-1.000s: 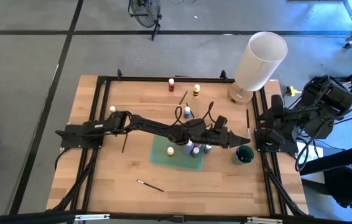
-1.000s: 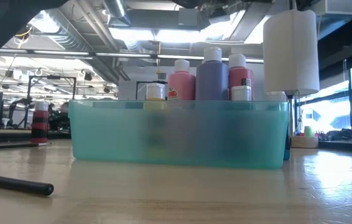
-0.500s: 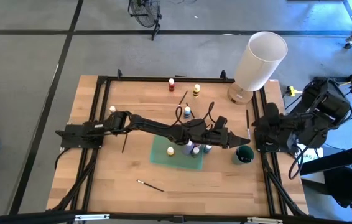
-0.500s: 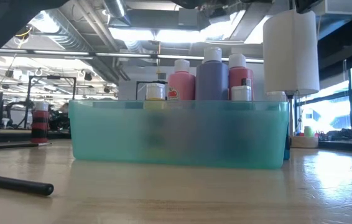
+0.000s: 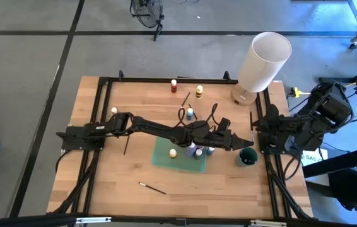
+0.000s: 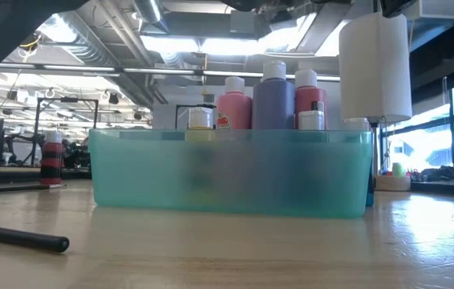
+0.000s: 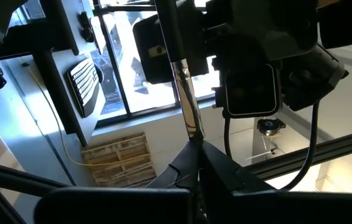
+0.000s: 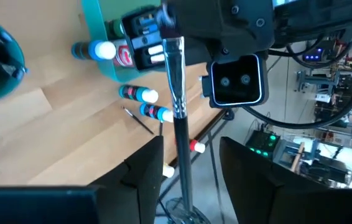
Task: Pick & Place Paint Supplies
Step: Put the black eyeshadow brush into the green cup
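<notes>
Overhead looking down, table-level close in front of teal bin [image 6: 231,172], both showing bin

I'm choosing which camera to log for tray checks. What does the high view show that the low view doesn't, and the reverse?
Only the high view: the table's black frame and the grey floor around it. Only the low view: the ceiling lights and the label on the pink bottle. Both: the teal tray and the white cylinder.
</notes>
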Tool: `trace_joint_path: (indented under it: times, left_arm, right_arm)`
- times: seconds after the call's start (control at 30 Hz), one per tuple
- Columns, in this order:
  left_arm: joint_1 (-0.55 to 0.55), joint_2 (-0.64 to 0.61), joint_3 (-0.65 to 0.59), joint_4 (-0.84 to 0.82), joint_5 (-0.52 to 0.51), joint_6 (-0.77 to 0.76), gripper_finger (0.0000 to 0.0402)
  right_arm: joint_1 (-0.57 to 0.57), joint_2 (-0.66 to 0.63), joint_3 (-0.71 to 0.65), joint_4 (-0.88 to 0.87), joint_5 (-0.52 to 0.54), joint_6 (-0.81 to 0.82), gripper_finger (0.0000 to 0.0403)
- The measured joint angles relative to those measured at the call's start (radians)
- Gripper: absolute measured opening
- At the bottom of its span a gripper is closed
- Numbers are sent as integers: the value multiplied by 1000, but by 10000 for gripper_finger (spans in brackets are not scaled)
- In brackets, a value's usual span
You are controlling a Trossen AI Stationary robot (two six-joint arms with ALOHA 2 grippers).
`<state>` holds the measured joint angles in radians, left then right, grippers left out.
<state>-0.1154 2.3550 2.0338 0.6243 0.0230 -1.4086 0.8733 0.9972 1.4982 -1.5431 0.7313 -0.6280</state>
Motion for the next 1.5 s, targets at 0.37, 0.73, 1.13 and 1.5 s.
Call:
trace_joint_path:
  times: [0.37,0.73,1.13,1.5]
  left_arm:
    - [-2,0,0,0,5,8,2]
    - [-7,0,0,0,13,19,2]
    - [-7,0,0,-3,12,27,2]
    - [-7,0,0,0,-20,43,31]
  right_arm:
    - [-77,53,0,9,-46,-57,160]
    - [-146,60,0,6,-56,-64,108]
    - [-162,60,0,-24,-131,-76,24]
    - [-162,60,0,-29,-114,-58,24]
